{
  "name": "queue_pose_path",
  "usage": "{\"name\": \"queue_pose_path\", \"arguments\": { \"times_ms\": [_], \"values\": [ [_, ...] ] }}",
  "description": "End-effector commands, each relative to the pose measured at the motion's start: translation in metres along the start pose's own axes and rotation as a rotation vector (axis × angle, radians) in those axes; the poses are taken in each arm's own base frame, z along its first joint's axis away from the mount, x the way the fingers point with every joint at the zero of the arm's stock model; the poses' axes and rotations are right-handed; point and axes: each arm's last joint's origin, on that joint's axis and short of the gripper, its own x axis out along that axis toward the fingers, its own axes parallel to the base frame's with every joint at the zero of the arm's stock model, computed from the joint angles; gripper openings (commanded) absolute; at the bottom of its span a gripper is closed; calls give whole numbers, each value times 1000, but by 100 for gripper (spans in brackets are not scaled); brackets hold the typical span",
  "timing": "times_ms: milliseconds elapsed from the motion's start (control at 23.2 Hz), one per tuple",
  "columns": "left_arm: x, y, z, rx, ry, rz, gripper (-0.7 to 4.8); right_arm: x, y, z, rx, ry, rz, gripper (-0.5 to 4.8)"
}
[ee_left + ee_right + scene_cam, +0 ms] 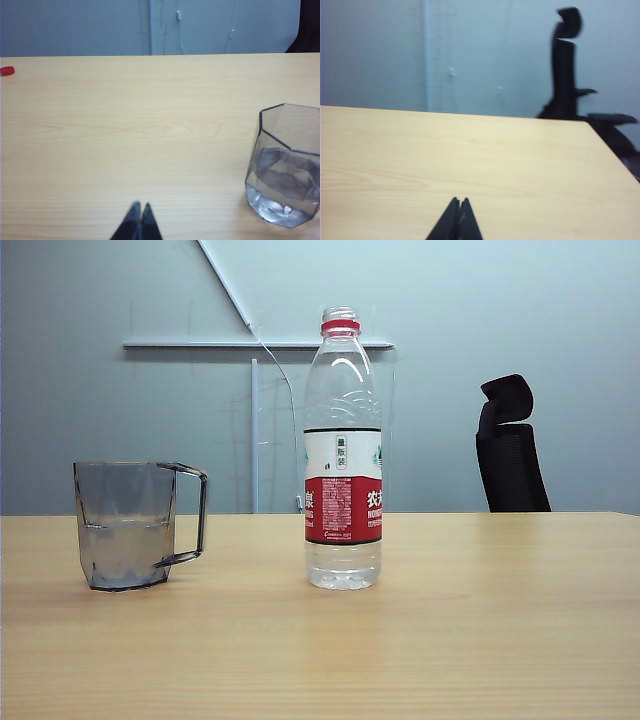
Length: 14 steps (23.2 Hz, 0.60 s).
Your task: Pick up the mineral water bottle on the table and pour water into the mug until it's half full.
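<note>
Bench (480, 620): carrying mug (125, 525) and mineral water bottle (342, 450), standing apart.
Mug: holding water (125, 548).
Left fingers (139, 218): closed, gripping nothing, hovering above bench.
Right fingers (458, 214): likewise.

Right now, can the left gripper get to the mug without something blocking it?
Probably yes. The left gripper, shut, sits low over the bare table, and nothing stands between it and the mug in the left wrist view.

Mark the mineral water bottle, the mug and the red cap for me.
mineral water bottle (343, 510): exterior view, on its red label.
mug (125, 530): exterior view, on its front wall, near the waterline.
red cap (7, 71): left wrist view, on the small red piece at the table's far edge.
</note>
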Motion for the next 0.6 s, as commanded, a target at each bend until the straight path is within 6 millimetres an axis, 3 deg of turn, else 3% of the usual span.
{"name": "queue_pose_path", "arguments": {
  "times_ms": [43,259,604],
  "values": [
    [0,0,2,-3,-11,-1,-2,-1,-4,-8,16,10,-72,-5],
    [0,0,2,-3,-12,-1,-2,0,-6,-22,56,45,-114,-5],
    [0,0,2,-3,-12,-1,-2,-1,-6,-26,55,85,-111,-5]
  ]
}}
